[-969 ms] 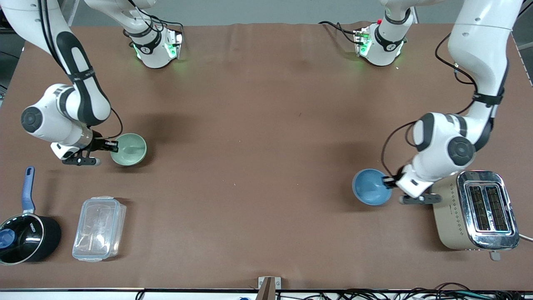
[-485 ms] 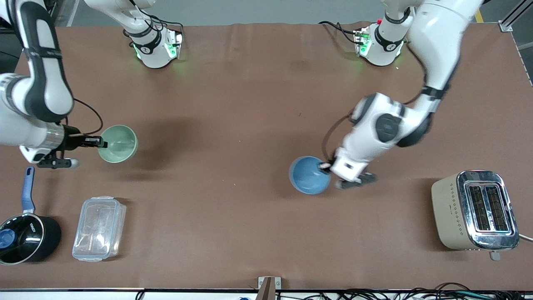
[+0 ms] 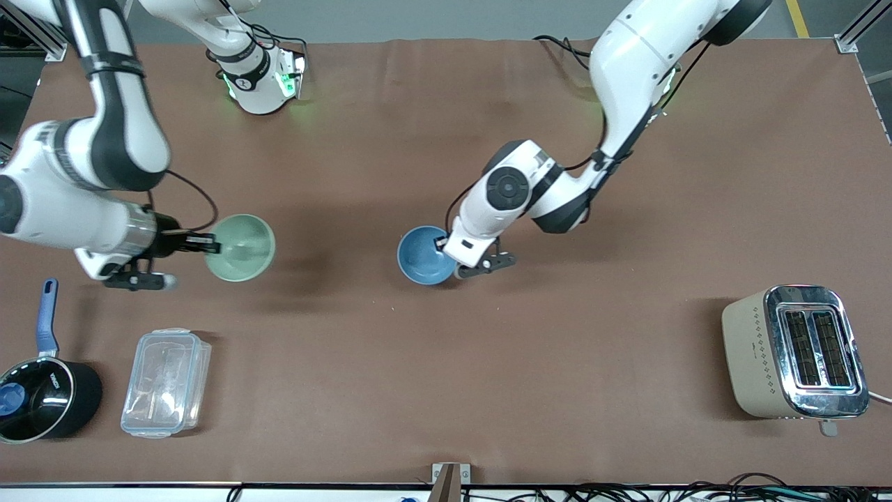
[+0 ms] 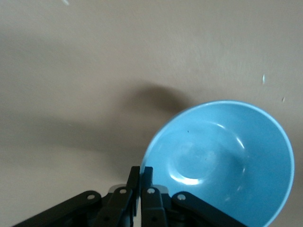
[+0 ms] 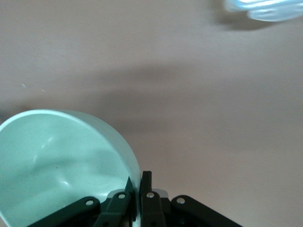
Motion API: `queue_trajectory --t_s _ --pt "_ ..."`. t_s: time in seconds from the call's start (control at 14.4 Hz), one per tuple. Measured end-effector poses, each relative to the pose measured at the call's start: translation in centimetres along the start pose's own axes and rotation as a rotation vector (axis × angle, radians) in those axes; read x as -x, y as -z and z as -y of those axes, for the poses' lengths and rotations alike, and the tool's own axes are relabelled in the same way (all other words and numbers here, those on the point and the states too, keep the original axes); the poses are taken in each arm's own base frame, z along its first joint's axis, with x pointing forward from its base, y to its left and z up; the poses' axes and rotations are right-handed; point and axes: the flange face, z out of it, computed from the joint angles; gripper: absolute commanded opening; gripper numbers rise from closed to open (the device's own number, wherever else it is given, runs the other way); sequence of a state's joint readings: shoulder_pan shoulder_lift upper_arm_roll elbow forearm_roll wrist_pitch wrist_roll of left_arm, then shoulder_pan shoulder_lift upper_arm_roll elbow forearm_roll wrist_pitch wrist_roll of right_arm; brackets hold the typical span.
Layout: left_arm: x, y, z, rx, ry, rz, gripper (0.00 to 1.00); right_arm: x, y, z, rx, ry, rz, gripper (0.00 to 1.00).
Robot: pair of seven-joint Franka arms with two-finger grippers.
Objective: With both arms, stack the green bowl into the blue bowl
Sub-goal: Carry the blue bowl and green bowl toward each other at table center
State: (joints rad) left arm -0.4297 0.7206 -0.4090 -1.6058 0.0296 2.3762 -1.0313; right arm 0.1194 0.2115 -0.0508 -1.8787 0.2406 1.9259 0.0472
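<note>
My right gripper point(image 3: 209, 245) is shut on the rim of the pale green bowl point(image 3: 242, 247) and holds it above the table toward the right arm's end. In the right wrist view the green bowl point(image 5: 61, 161) fills one corner, its rim pinched in my right gripper point(image 5: 138, 182). My left gripper point(image 3: 442, 245) is shut on the rim of the blue bowl point(image 3: 420, 256) and holds it over the middle of the table. In the left wrist view the blue bowl point(image 4: 222, 161) sits tilted, its rim pinched in my left gripper point(image 4: 141, 177). The two bowls are well apart.
A black saucepan with a blue handle point(image 3: 38, 390) and a clear lidded plastic box point(image 3: 166, 382) stand near the front edge at the right arm's end. A beige toaster point(image 3: 794, 352) stands near the front edge at the left arm's end. Brown cloth covers the table point(image 3: 446, 362).
My left arm has carried the blue bowl from beside the toaster to over the table's middle. My right arm has lifted the green bowl and shifted it toward the middle.
</note>
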Motion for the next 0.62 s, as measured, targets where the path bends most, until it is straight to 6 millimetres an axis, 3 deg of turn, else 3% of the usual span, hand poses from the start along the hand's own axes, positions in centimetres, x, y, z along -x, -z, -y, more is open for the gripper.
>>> queue_trajectory --t_s 0.21,0.28,0.35,0.42,0.62 --pt "1.4 -2.2 -0.5 -0.037 -0.041 -0.009 0.06 -0.5 -2.6 3.6 -0.009 0.0 -0.015 0.0" --pt "1.8 -2.9 -0.6 -0.047 -0.049 -0.009 0.15 -0.7 -3.7 4.4 -0.01 -0.003 -0.014 0.0" --pt "1.8 -3.3 -0.7 -0.051 -0.051 -0.009 0.45 -0.8 -4.7 5.0 -0.01 -0.01 -0.01 0.0" --pt "1.8 -3.4 -0.9 -0.049 -0.052 -0.011 0.97 -0.9 -5.4 5.5 -0.01 -0.015 -0.007 0.0" --pt "0.7 -2.3 -1.2 -0.047 -0.075 -0.056 1.0 -0.9 -6.1 6.3 -0.011 -0.015 -0.001 0.0"
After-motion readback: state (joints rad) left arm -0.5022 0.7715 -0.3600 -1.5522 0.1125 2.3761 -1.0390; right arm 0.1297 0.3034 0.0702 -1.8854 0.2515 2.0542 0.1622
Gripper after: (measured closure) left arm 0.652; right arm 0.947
